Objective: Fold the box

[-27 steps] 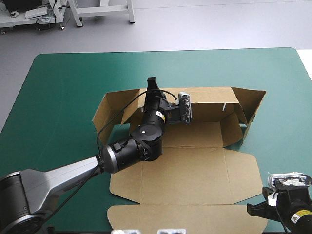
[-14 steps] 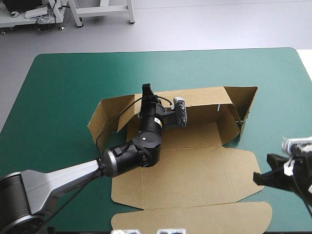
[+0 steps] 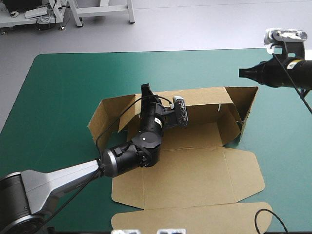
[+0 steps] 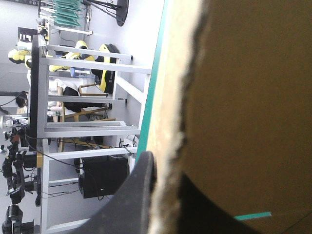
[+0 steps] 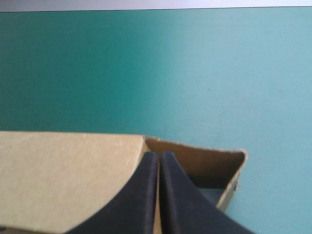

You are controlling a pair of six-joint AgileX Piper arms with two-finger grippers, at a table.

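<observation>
The brown box [image 3: 195,165] lies in the middle of the table, its far wall and both end flaps raised, its lid panels flat toward the front edge. My left gripper [image 3: 146,90] is at the left part of the far wall, shut on the wall's top edge. In the left wrist view the board [image 4: 253,97] runs between the fingers [image 4: 139,195] of that gripper [image 4: 168,168]. My right gripper [image 3: 242,73] hangs shut above the cover, just beyond the box's raised right end flap, apart from it. Its own view shows the gripper [image 5: 159,155] over the box wall [image 5: 63,175], holding nothing.
Teal-green cover [image 3: 63,87] shows on every side of the box, widest at the left and far side. The flat front flap [image 3: 195,217] reaches nearly to the table's near edge. The right table edge [image 3: 304,63] is close behind my right arm.
My right arm swung from the front right corner up to the far right, over the box's right end. The box slid slightly left earlier; the left gripper keeps its hold.
</observation>
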